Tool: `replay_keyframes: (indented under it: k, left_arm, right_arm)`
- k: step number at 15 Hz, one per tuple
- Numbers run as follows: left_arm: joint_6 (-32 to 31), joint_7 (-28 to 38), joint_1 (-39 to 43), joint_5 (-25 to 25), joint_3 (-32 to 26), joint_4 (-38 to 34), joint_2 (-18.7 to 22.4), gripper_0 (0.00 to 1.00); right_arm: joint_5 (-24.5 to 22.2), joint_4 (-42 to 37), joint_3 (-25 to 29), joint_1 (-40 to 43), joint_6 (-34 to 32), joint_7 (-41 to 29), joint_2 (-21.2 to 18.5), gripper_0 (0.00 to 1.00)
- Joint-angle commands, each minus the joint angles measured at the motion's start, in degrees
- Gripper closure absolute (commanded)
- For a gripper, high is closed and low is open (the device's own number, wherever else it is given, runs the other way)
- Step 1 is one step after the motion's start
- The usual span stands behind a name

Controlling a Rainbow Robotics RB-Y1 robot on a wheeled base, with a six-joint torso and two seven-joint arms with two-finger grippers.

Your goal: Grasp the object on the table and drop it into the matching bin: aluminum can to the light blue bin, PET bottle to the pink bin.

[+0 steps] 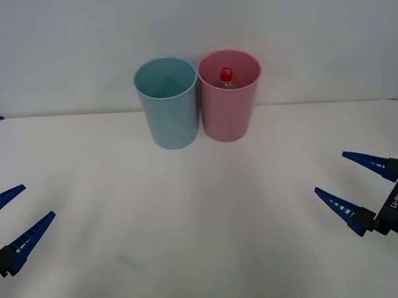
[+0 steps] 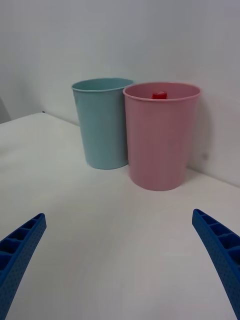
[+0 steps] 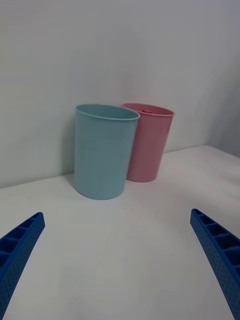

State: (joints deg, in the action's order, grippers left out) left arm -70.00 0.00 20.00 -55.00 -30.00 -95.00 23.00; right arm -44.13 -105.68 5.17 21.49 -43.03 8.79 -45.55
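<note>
My left gripper (image 1: 10,216) hangs well above the near left of the table (image 1: 202,221), its blue fingers (image 1: 28,239) spread apart and holding nothing. My right gripper (image 1: 356,182) sits at the near right, fingers likewise parted and empty. Far across the white top the light blue bin (image 1: 167,104) and the pink bin (image 1: 230,105) stand upright, just beside each other. The PET bottle (image 1: 226,74) stands inside the pink bin, red cap up.

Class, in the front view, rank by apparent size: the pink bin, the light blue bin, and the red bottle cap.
1. Light blue bin and pink bin: look alike, so no ranking between them.
2. Red cap, inside the pink bin: smallest by far.
</note>
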Motion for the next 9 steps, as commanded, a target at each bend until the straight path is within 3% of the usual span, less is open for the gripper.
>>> replay_keyframes:
  k: [1, 4, 9]
  left_arm:
    - [0.0, 0.0, 0.0, 0.0, 0.0, 0.0, 0.0, 0.0]
    - [0.0, 0.0, 0.0, 0.0, 0.0, 0.0, 0.0, 0.0]
    - [0.0, 0.0, 0.0, 0.0, 0.0, 0.0, 0.0, 0.0]
  right_arm:
    - [-0.6, -0.2, 3.4, 3.4, -4.3, -0.6, 2.8, 0.0]
    - [-1.9, -0.3, 6.8, 6.2, -8.9, -1.2, 6.3, 0.0]
    - [-1.9, -0.2, 9.2, 10.1, -13.0, -1.1, 7.5, 0.0]
